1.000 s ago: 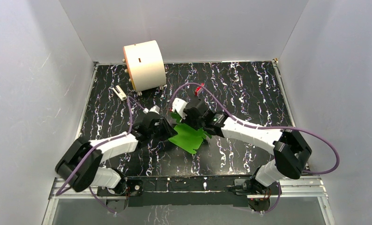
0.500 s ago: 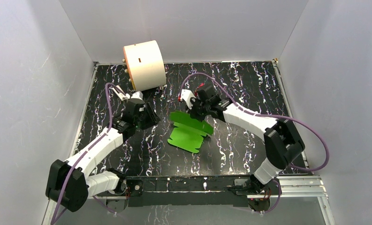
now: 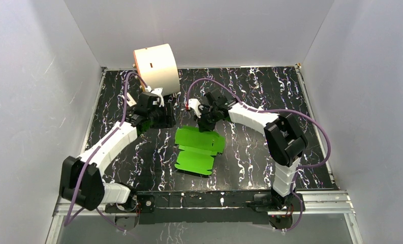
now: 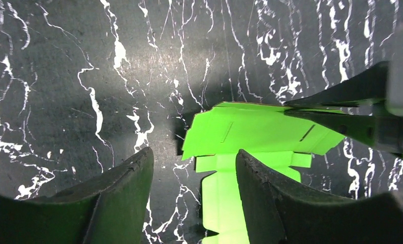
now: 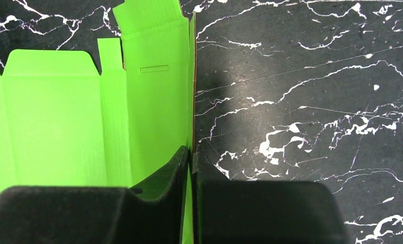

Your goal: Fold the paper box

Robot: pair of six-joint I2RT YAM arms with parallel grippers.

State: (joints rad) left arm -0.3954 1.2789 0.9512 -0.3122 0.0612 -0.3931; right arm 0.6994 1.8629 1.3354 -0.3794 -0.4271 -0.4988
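Your right claw [image 5: 190,152] clamps the raised far flap of the paper box [image 3: 196,147] | your left claw [image 4: 194,157] stands released beside it | box mid-worktop [image 3: 270,91]

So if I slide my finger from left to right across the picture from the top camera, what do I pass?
Left arm's elbow → cream cylinder → green paper box → right arm's elbow.
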